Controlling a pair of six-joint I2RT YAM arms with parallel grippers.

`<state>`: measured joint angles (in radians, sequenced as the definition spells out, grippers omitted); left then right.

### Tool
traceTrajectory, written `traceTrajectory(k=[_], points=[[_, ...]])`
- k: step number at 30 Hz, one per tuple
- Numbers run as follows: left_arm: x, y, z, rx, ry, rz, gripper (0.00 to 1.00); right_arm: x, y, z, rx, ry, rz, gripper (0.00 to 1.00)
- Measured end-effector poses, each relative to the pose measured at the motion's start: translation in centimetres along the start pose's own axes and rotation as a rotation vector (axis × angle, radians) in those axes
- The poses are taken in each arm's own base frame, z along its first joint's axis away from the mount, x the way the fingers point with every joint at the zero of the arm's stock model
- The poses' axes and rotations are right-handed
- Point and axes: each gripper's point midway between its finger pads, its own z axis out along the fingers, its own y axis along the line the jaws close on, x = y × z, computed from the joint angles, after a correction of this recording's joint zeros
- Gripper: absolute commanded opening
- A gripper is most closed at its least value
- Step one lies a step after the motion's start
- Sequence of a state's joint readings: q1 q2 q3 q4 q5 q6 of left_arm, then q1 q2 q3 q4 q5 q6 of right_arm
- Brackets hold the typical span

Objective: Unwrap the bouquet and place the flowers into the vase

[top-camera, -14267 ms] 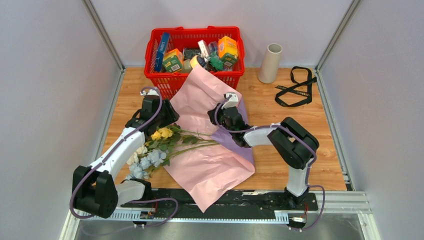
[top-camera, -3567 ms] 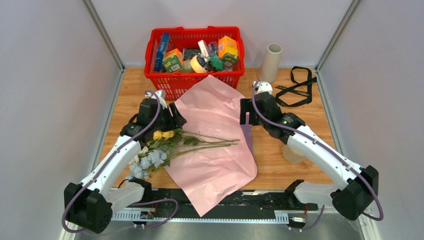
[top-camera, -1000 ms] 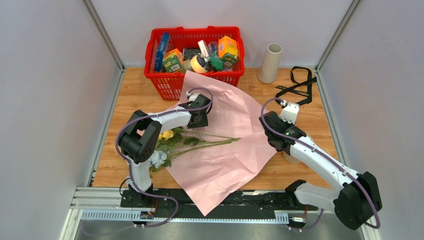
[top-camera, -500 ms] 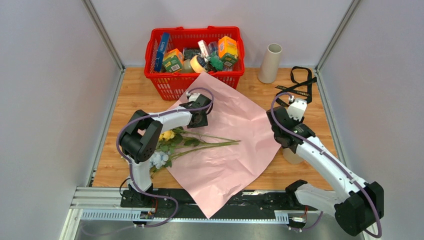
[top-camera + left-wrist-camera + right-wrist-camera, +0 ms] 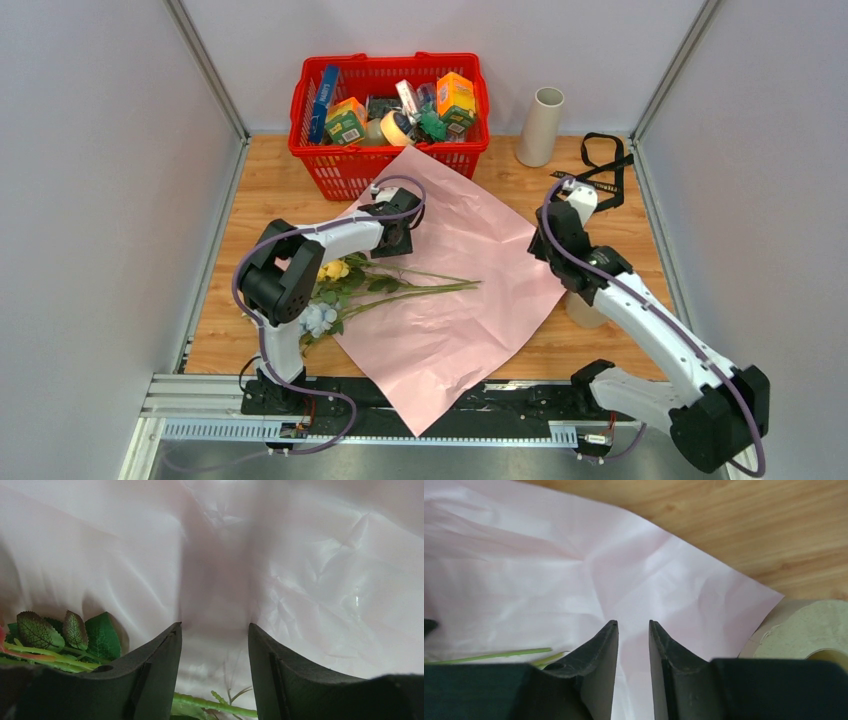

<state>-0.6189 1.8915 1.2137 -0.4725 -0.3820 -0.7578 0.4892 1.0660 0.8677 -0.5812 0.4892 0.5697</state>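
- The right gripper is letting go. Its jaws were shut a second ago and are now standing slightly apart with nothing between them, and it is backing away from the pink paper.
- That paper is now lying spread out flat, having been pulled over from the middle. Its corner is sitting off to one side of the right jaws, just beside a beige roll.
- The left gripper is now down low, half open and empty, at the sheet. A green stem is crossing just under the gap, and leaves are sitting just outside one jaw.
- The flowers are lying bare with their stems on the open sheet, so the unwrapping is looking finished. Gathering the stems is probably coming next.
- The vase is standing upright well beyond the right jaws, with no flowers in it yet.
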Motion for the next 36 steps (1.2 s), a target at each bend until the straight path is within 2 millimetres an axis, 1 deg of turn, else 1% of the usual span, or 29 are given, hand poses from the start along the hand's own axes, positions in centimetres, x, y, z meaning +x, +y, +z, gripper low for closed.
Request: traceTrajectory(k=[1,2,4,7,10,12,14,17,19,20,22,23,26,28,30,32,36], points=[[0.0,0.0,0.0,0.000,0.002,0.001,0.60,1.3,-0.5,0.7,0.021,0.031,-0.013,0.31],[0.1,0.0,-0.1,0.000,0.004,0.002,0.60,2.8,-1.2,1.5,0.049,0.067,-0.026,0.35],[0.1,0.1,-0.1,0.001,0.008,0.003,0.59,5.1,-3.0,2.4,0.104,0.123,-0.028,0.36],[0.3,0.1,-0.2,0.005,0.015,0.008,0.59,6.9,-5.1,3.3,0.160,0.156,0.004,0.34],[0.6,0.2,-0.7,0.011,0.037,0.020,0.63,8.4,-6.6,4.0,0.191,0.174,0.039,0.34],[0.5,0.2,-1.5,0.026,0.043,0.029,0.63,9.4,-7.2,4.4,0.199,0.186,0.061,0.33],[-0.1,0.0,-2.9,0.057,0.032,0.027,0.64,10.8,-7.7,4.6,0.204,0.207,0.078,0.33],[-2.5,-0.5,-6.4,0.133,-0.035,0.008,0.66,11.8,-7.8,4.9,0.198,0.216,0.100,0.33],[-4.5,-0.9,-9.3,0.192,-0.099,-0.012,0.67,11.8,-7.7,5.1,0.197,0.213,0.106,0.34],[-5.7,-0.9,-11.1,0.228,-0.144,-0.023,0.67,11.8,-7.6,5.3,0.197,0.209,0.111,0.34],[-7.3,-0.5,-14.3,0.279,-0.214,-0.038,0.68,11.9,-7.6,5.6,0.204,0.209,0.112,0.35],[-8.1,-0.1,-16.1,0.307,-0.255,-0.046,0.68,11.9,-7.7,5.7,0.211,0.207,0.111,0.35],[-9.6,1.2,-20.5,0.366,-0.354,-0.058,0.69,11.6,-8.2,6.1,0.236,0.201,0.109,0.36],[-9.8,2.6,-23.1,0.398,-0.413,-0.062,0.69,11.2,-8.4,6.5,0.254,0.198,0.114,0.36],[-9.2,4.4,-25.0,0.414,-0.459,-0.061,0.70,11.0,-8.6,6.7,0.264,0.198,0.115,0.37],[-8.1,6.2,-26.2,0.418,-0.492,-0.056,0.71,11.0,-8.6,6.9,0.273,0.200,0.111,0.37],[-5.6,9.4,-26.7,0.404,-0.528,-0.044,0.71,10.9,-8.4,7.2,0.271,0.211,0.091,0.40]])
